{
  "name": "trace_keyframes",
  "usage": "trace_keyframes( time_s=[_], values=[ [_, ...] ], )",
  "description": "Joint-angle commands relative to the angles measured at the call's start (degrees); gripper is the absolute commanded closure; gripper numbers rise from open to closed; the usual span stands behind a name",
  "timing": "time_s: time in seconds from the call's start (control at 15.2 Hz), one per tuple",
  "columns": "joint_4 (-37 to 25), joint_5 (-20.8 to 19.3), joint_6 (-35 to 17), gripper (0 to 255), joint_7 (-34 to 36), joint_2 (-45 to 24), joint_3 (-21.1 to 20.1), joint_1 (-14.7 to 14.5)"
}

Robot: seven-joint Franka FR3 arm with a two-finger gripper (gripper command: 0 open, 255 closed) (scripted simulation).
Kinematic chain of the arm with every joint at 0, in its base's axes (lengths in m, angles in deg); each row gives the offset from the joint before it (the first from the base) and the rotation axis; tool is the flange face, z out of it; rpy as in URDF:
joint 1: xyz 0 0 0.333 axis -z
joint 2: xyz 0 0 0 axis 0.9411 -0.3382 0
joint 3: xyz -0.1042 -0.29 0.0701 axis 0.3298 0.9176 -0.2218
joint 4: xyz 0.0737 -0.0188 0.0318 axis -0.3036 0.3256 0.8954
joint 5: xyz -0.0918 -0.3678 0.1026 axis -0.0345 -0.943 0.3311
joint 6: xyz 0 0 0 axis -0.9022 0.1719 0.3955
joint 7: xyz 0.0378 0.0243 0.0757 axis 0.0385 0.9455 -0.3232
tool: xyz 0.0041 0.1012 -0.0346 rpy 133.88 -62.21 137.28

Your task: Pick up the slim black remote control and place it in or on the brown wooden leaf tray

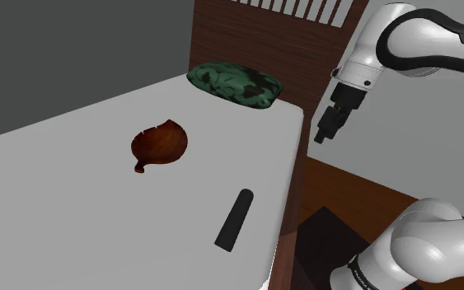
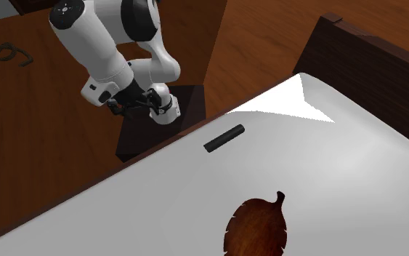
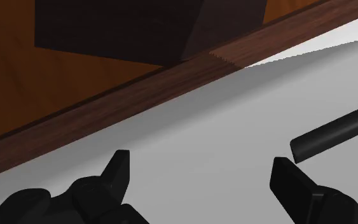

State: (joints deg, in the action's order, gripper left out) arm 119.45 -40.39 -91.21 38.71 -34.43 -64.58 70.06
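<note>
remote (image 1: pixel 235 218) slim black bar | leaf tray (image 1: pixel 161 142) glossy brown | gripper (image 3: pixel 201 160) black, spread

gripper (image 3: pixel 201 160) spread, empty | black remote (image 3: pixel 336 132) near one finger | on white surface (image 3: pixel 190 124)

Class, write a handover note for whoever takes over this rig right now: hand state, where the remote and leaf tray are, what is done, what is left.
Hand: open, holding nothing, in the air near the white surface's edge.
Black remote: flat near that edge, not grasped.
Brown leaf tray: further in, apart from the remote, nothing on it.
Done: nothing yet. Left: grasp remote, lift, set on tray.
</note>
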Motion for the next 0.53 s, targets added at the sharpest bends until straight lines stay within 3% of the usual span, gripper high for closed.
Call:
trace_keyframes(
  time_s=[0.0,0.46],
  values=[
    [0.0,0.0,0.0,0,0.0,0.0,0.0,0.0],
    [8.07,9.4,-2.75,0,22.87,5.33,-11.05,1.25]
  ],
)
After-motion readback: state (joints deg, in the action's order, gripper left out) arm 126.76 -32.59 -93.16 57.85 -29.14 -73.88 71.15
